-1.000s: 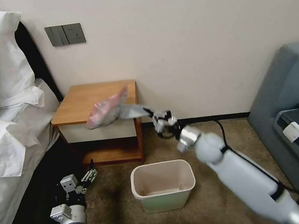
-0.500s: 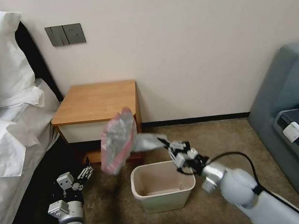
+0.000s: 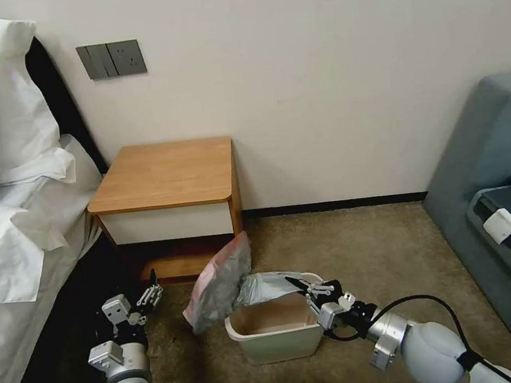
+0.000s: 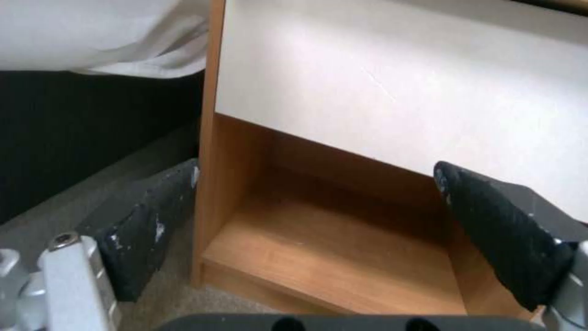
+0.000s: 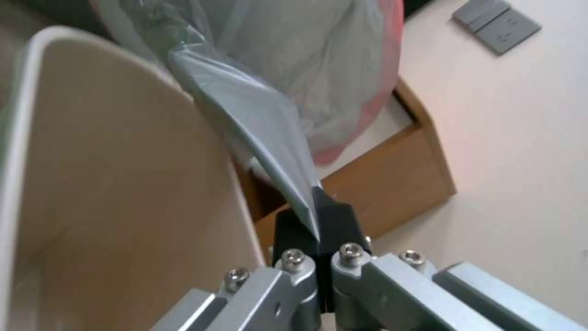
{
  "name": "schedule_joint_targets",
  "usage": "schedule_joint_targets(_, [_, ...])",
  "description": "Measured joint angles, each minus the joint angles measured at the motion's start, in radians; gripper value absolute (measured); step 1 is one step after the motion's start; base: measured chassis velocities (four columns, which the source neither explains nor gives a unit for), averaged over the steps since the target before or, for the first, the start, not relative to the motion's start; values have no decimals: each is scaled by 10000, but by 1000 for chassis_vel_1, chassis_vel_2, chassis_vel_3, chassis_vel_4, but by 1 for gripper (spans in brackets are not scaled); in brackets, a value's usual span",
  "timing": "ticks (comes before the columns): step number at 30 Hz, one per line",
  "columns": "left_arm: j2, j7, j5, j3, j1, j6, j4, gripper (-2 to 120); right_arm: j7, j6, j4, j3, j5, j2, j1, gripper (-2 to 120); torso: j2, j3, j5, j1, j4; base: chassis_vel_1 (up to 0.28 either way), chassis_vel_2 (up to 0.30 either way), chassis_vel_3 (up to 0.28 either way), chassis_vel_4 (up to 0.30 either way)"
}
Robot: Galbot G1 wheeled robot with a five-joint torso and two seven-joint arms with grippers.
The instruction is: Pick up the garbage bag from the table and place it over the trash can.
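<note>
The garbage bag (image 3: 219, 281) was off the surface (image 3: 164, 174), clamped in the right tool (image 3: 297, 285) above the trash can (image 3: 272, 337), draping outside, not yet fitted; the left tool (image 3: 147, 296) hung released near the floor.

We see a plain cream wall (image 3: 328, 72) with grey switch plates (image 3: 111, 59) above a dark skirting board (image 3: 331, 205). Brown carpet (image 3: 360, 247) runs between a white-sheeted bed (image 3: 10, 201) and a grey-blue sofa (image 3: 495, 133).
</note>
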Motion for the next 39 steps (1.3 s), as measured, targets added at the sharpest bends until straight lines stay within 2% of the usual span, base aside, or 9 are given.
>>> schedule_joint_targets(13, [-15, 6, 93, 161, -50, 0, -29, 100, -585, 289, -455, 55, 173, -219, 173, 0, -1, 1, -1, 0, 0, 0, 0, 0, 0])
schedule_joint_targets(16, [7, 8, 99, 215, -59, 0, -28, 100, -751, 275, -421, 78, 415, -369, 204, 15, -2, 1, -1, 0, 0, 0, 0, 0, 0])
schedule_joint_targets(21, [13, 17, 134, 276, -58, 0, -28, 100, -1151, 167, -343, 81, 920, -586, 264, 28, -2, 1, -1, 0, 0, 0, 0, 0, 0])
schedule_joint_targets(27, [46, 70, 368, 461, 100, -41, -28, 100, -2177, -459, -109, 364, 2306, -1139, 422, 55, -2, 1, -2, 0, 1, 0, 0, 0, 0])
schedule_joint_targets(28, [46, 70, 368, 461, 100, -41, -28, 100, -2177, -459, -109, 364, 2306, -1139, 422, 55, -2, 1, -2, 0, 1, 0, 0, 0, 0])
schedule_joint_targets(34, [331, 244, 378, 655, 321, 79, -538, 100, -3252, -1059, 341, 904, 4003, -1716, 382, 78, -1, 1, -3, 0, 0, 0, 0, 0, 0])
schedule_joint_targets(35, [331, 244, 378, 655, 321, 79, -538, 100, -3252, -1059, 341, 904, 4003, -1716, 382, 78, -1, 1, -3, 0, 0, 0, 0, 0, 0])
schedule_joint_targets(37, [446, 286, 357, 723, 395, 172, -780, 100, -3830, -1108, 514, 1082, 4560, -1886, 299, 90, -1, 1, -2, 0, 0, 0, 0, 0, 0])
schedule_joint_targets(39, [467, 292, 352, 740, 415, 198, -846, 100, -3985, -1108, 550, 1127, 4644, -1908, 288, 93, -1, 1, -2, 0, -1, 0, 0, 0, 0])
